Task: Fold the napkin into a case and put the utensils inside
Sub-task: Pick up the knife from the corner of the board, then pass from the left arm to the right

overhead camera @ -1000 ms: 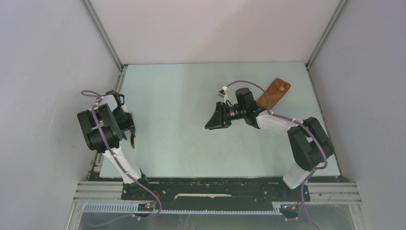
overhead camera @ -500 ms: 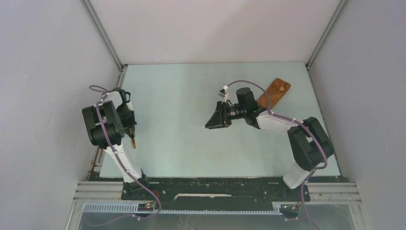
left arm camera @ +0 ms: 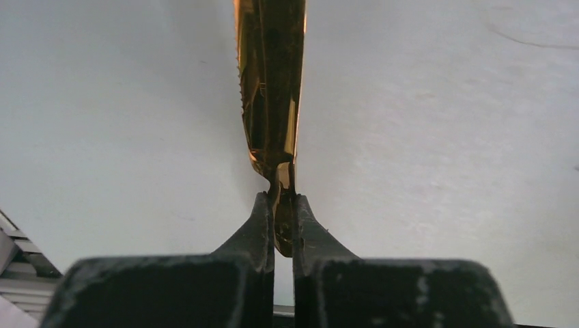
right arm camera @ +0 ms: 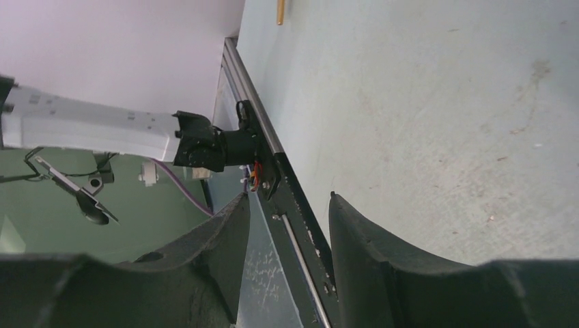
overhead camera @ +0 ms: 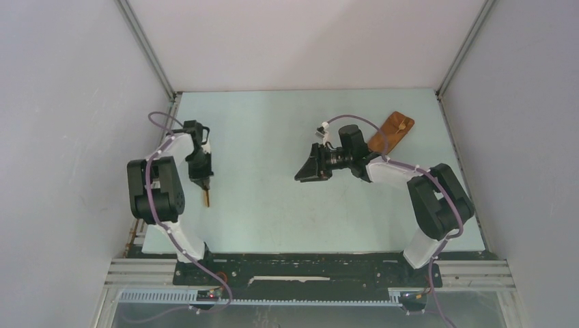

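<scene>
We see the left hand [overhead camera: 203,182] has swung in from the 9 o'clock edge and now hangs over the bench [overhead camera: 273,219]. It is clamped on a gold-coloured knife [overhead camera: 206,198] that points toward 6 o'clock. The right hand [overhead camera: 304,171] has barely shifted near the centre, its fingers apart and holding nothing. The case [overhead camera: 388,133] lies unmoved at 1 o'clock, with a utensil end [overhead camera: 405,126] showing at its mouth.
</scene>
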Controlling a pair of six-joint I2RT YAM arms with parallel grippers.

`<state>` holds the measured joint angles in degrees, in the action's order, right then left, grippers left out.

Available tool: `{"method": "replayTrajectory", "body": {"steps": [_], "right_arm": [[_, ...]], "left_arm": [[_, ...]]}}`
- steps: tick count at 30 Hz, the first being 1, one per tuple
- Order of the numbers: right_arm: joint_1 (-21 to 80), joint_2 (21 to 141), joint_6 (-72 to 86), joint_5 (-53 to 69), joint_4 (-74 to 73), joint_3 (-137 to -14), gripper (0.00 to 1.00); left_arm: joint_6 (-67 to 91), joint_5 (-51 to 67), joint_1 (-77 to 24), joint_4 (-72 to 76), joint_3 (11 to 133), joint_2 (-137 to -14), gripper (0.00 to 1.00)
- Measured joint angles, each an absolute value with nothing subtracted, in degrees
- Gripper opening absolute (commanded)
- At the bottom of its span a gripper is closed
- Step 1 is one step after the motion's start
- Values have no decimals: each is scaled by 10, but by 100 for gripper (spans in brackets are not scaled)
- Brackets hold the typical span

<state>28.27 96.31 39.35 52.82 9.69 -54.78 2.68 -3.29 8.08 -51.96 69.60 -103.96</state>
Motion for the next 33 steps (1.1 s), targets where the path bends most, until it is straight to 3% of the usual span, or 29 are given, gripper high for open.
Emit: {"method": "replayTrajectory", "body": {"steps": [10, 21, 29, 33], "right_arm": [[269, 1023, 419, 521, 126, -548, 60], [258, 1064, 481, 531, 245, -531, 60], [239, 1064, 479, 521, 253, -501, 48], [233, 1063, 484, 524, 269, -494, 29]], "left_arm": [[102, 4, -96, -481, 658, -940, 0], [191, 69, -343, -420, 709, -955, 0], [213, 93, -416, -395, 748, -986, 0], [217, 92, -430, -395, 751, -986, 0]]}}
